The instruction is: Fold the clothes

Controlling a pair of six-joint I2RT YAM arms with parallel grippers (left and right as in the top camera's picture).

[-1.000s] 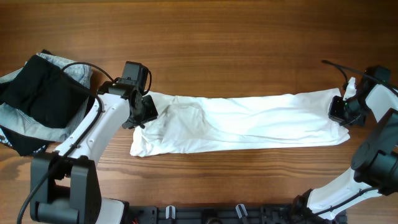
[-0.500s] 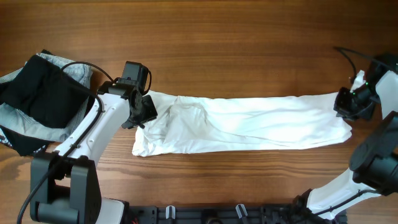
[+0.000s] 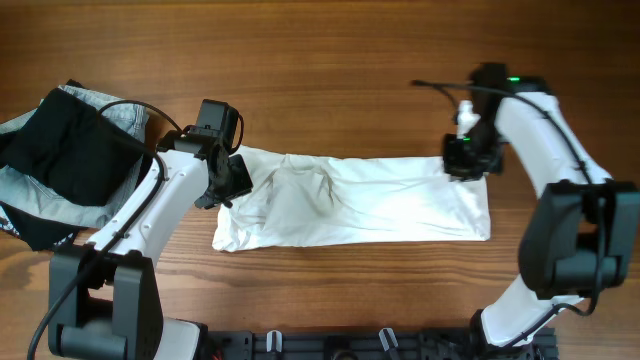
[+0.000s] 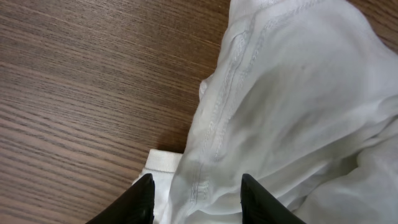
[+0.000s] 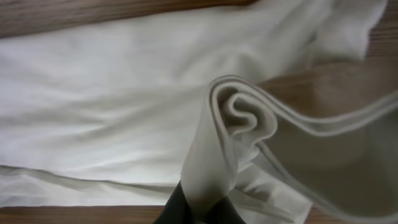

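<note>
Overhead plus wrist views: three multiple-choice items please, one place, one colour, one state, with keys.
1. The shirt is: A) red B) blue C) white
2. Where is the black garment? A) on the shirt B) at the table's left edge C) at its right edge
3. The right gripper is: A) shut on the shirt B) open over bare wood C) out of view
Key: 1 C, white in every view. 2 B, far left, apart from the shirt. 3 A, wrist view shows cloth bunched in its grip.
</note>
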